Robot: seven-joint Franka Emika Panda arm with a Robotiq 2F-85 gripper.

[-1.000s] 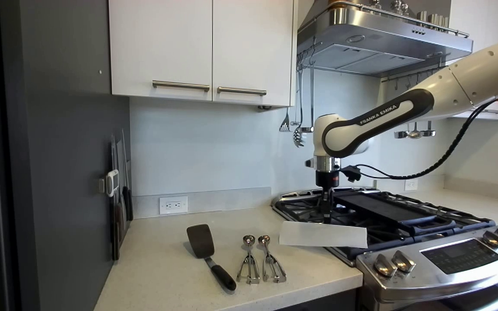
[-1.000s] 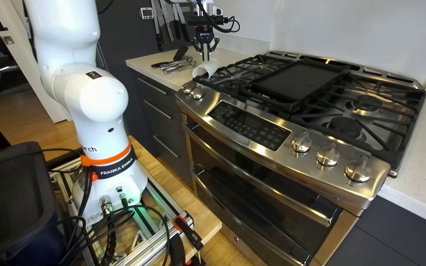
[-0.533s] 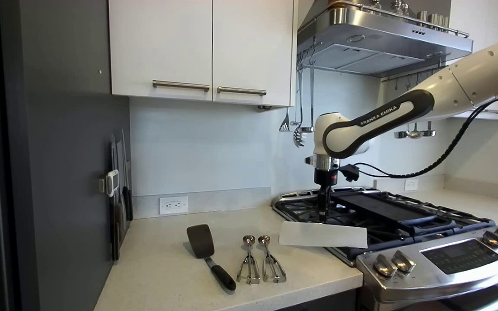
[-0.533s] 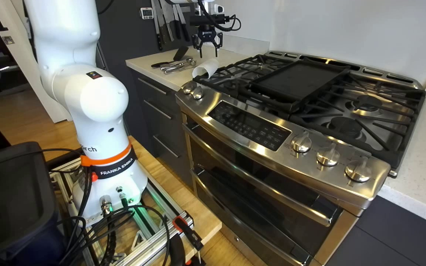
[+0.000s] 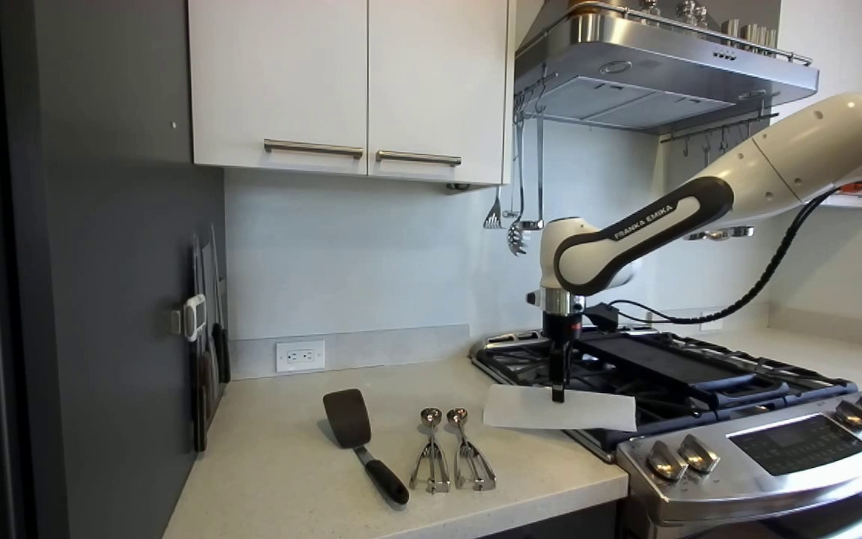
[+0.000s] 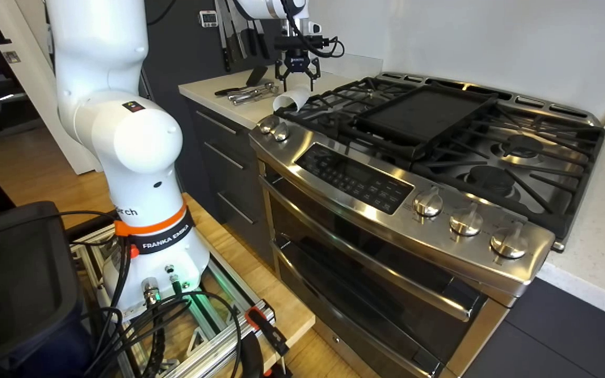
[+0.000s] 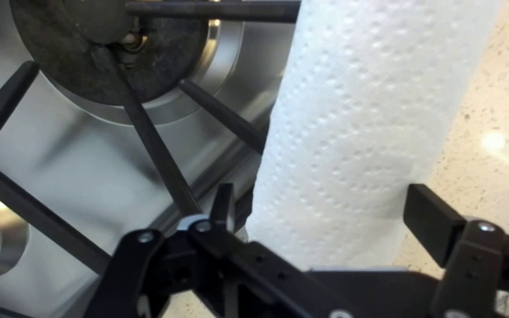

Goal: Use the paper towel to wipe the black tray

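The paper towel (image 5: 521,410) is a white strip lying across the left edge of the stove and the counter; in an exterior view its end looks curled (image 6: 295,97). My gripper (image 6: 298,88) points down over it with its fingers spread wide. In the wrist view the paper towel (image 7: 360,123) passes between the fingers of my gripper (image 7: 319,192). One finger stands off its stove-side edge, the other close to its counter-side edge; whether that one touches cannot be told. The black tray (image 6: 423,113) rests flat on the middle of the stove, off to the side of my gripper.
Black stove grates (image 7: 148,141) surround the tray. On the counter (image 5: 289,464) lie a black spatula (image 5: 349,419) and two metal scoops (image 5: 431,457). Stove knobs (image 6: 276,128) line the front near the towel. A range hood (image 5: 663,67) hangs above the stove.
The gripper's fingers have spread from nearly together to wide apart. After a slight rise, the arm has come down so that the fingers are at the towel. Towel and tray remain in place.
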